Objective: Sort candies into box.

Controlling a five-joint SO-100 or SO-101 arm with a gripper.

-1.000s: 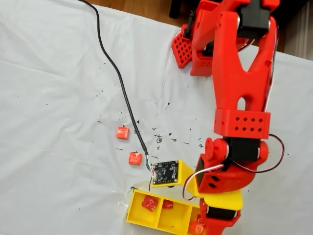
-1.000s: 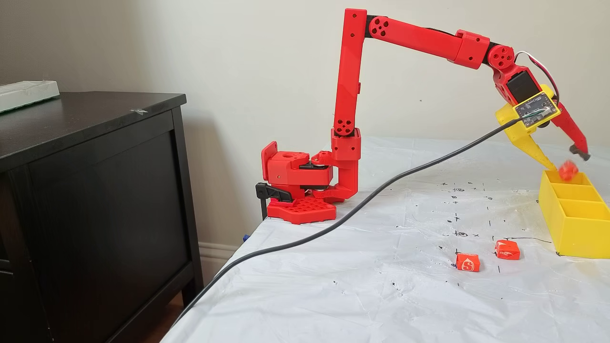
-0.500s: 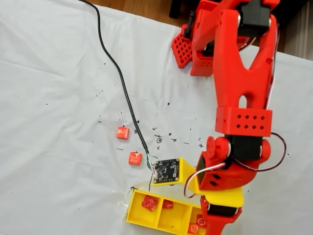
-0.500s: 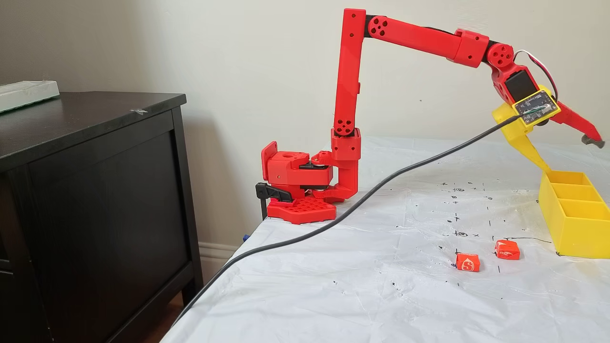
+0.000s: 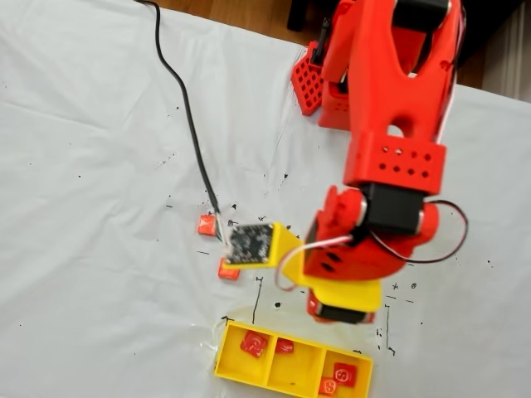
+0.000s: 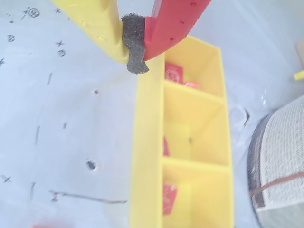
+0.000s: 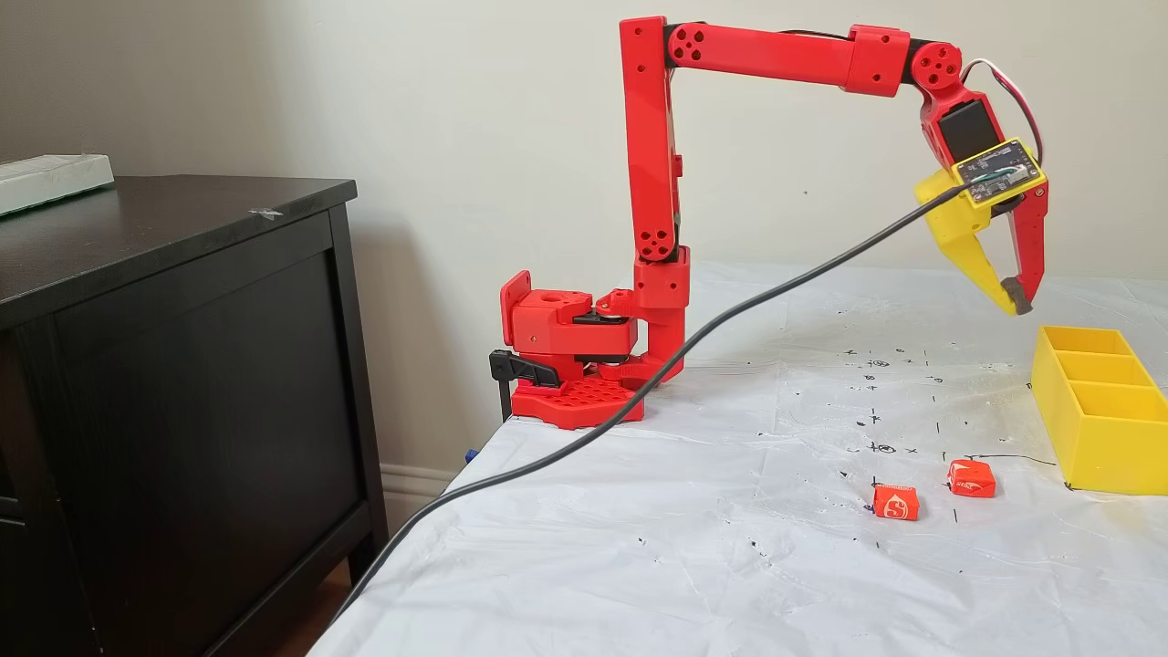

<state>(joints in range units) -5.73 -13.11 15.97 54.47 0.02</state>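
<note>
the pincer (image 7: pixel 1015 306) hangs clenched and empty; reaching for the two loose candies (image 7: pixel 895 502) (image 7: pixel 970 477), its dangling cable (image 5: pixel 192 133) could sweep them aside.

The arm (image 7: pixel 648 137) reaches out level, wrist bent down; the gripper (image 7: pixel 1015 299) hangs closed and empty above the box (image 7: pixel 1095 429).

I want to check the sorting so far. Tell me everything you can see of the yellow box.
The box is a long, shallow, bright yellow tray, plastic by its look, split into three square compartments. It rests flat on the white table cover. In the downward-looking fixed view, the left compartment holds one candy, the middle holds one, and the right holds two more. The tool hangs shut above the table beside it, not touching it.
</note>
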